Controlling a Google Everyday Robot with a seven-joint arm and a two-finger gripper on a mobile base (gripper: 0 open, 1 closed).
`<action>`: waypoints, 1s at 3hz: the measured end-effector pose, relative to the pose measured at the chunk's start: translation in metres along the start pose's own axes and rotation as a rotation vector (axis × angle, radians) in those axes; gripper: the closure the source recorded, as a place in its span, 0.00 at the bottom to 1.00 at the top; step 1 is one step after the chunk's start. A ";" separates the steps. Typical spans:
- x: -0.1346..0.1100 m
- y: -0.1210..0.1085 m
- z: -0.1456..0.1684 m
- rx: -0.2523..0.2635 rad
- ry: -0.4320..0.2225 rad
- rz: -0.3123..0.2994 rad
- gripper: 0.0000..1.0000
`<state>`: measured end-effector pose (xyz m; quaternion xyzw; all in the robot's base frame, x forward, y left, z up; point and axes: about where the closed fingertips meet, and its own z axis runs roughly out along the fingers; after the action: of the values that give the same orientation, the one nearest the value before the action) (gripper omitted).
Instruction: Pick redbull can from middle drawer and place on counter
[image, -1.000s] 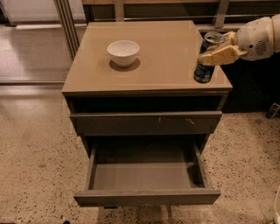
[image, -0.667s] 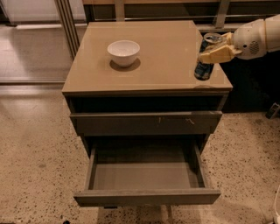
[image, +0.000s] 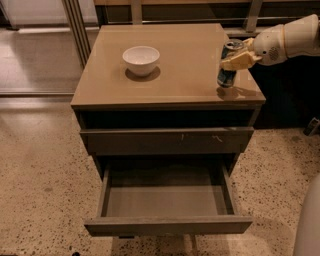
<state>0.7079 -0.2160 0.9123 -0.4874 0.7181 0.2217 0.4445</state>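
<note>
The redbull can (image: 227, 75) stands upright at the right edge of the counter (image: 185, 65), its base touching or just above the glossy top. My gripper (image: 239, 59) reaches in from the right, and its tan fingers (image: 235, 62) are closed around the can's upper half. The middle drawer (image: 167, 201) is pulled open below, and its grey floor is empty.
A white bowl (image: 141, 59) sits on the counter's left-centre. A closed drawer front with small pale scratches (image: 200, 140) lies above the open drawer. Speckled floor surrounds the cabinet, with a dark area to its right and metal rails behind it.
The gripper and the can have shifted very slightly to the left at the counter's right edge. The grip looks the same. The drawer and the bowl have not moved.
</note>
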 end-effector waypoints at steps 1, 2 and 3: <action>0.003 -0.015 0.014 0.004 -0.009 -0.002 1.00; 0.006 -0.025 0.025 0.006 -0.027 0.011 1.00; 0.010 -0.031 0.032 0.005 -0.041 0.033 1.00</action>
<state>0.7483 -0.2101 0.8907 -0.4698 0.7174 0.2371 0.4566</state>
